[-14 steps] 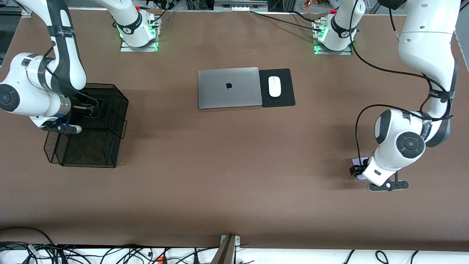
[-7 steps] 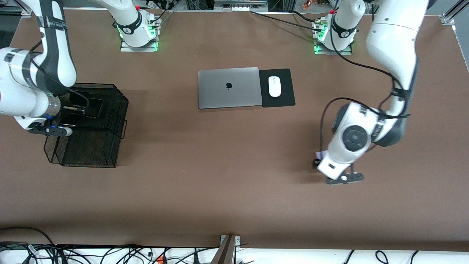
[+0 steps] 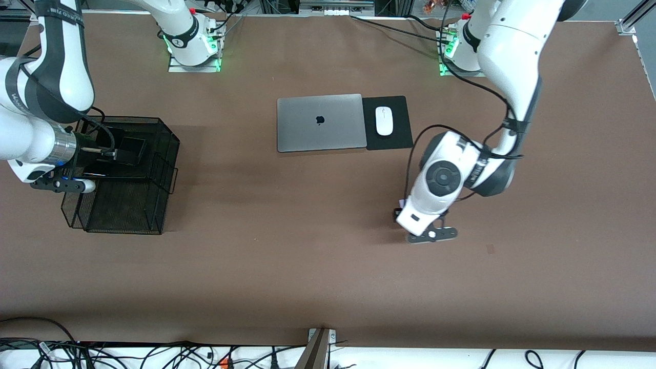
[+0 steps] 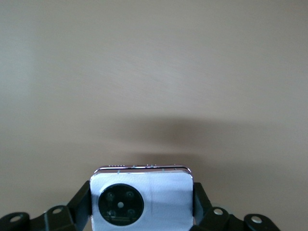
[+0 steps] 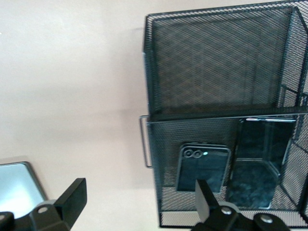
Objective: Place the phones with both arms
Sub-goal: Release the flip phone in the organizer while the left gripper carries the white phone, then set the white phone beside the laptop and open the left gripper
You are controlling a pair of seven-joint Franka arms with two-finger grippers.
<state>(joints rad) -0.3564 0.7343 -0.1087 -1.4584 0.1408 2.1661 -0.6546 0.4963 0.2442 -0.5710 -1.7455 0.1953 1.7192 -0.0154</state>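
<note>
1. Left end effector (image 4: 142, 211): closed on the lilac phone (image 4: 142, 199), one finger on each side edge; carried over bare worktop (image 3: 307, 256), beside the mouse pad (image 3: 388, 123) that adjoins the silver laptop (image 3: 320, 122).
2. Right end effector (image 5: 137, 204): jaws wide, nothing between them; it hangs above the black mesh basket (image 5: 221, 110) at the right arm's end of the worktop.
3. Lilac phone: small, square, rounded corners, pale glossy face, a round black lens ring with small lenses in it. Only its upper part shows between the fingers.
4. Folded black phone (image 5: 202, 167): squarish, two lenses at one corner, lying in the basket's compartment just below the right end effector.
5. Slim black phone (image 5: 260, 161): long glossy slab, lying beside the folded one in the same compartment.
6. Risk, judged: the lilac phone is pinched only by its smooth thin edges; a fast swing or jolt could let it twist or slide out onto the worktop.
7. Risk, judged: if the left arm brings it to the basket while the right end effector hangs there, the arms could collide, or the phone could catch the mesh rim.
</note>
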